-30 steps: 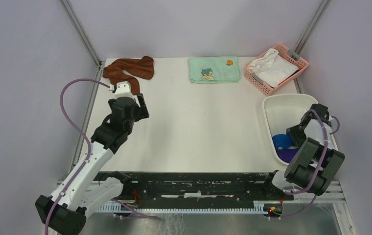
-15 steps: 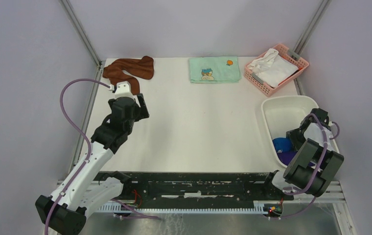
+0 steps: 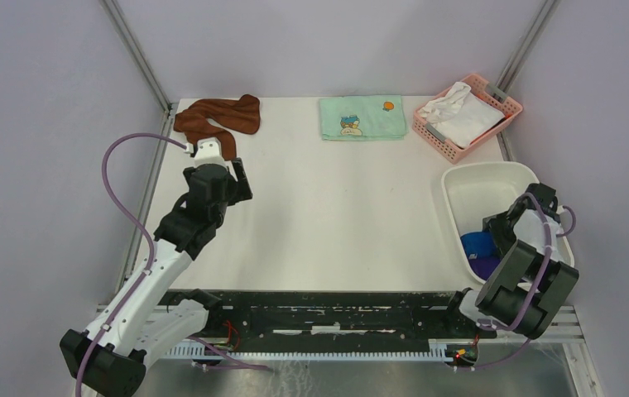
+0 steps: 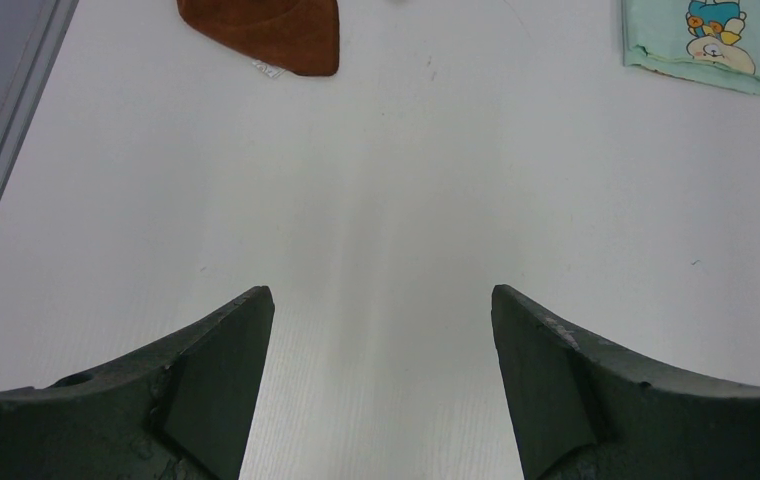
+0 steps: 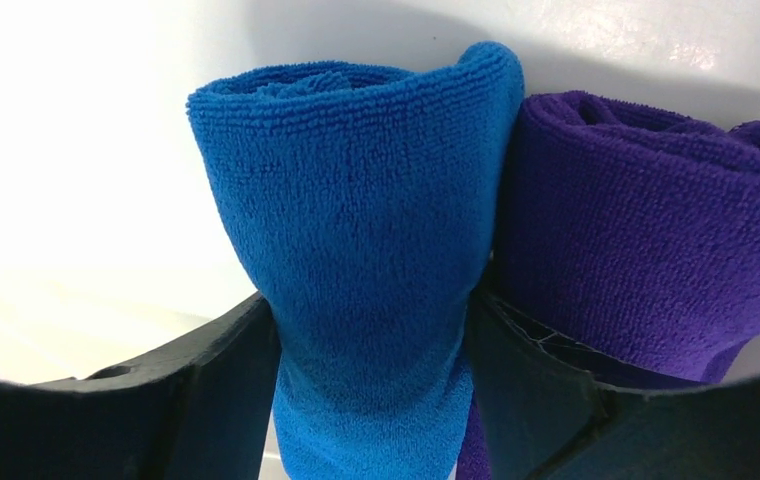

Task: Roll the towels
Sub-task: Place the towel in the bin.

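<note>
While the rolled royal blue towel (image 5: 356, 220) is being released from between the fingers of the right gripper (image 5: 371, 335), it is inside the white tub (image 3: 485, 178) at the table's 4 o'clock edge. The rolled dark purple towel (image 5: 646, 230) is pressed against it at its 6 o'clock side. For the step to be done well, the roll is best seated snugly against its neighbour as the fingers are eased apart, so that the layers are not pulled loose. The left gripper (image 4: 381, 330) is seen spread wide and holding nothing, above bare tabletop. The rust-brown towel (image 3: 216, 116) is left unrolled at the table's 11 o'clock corner. The blue roll's lower end is cut off by the frame, so whether it is resting on the tub floor cannot be told. From overhead both rolls are largely hidden, apparently by the right arm.
</note>
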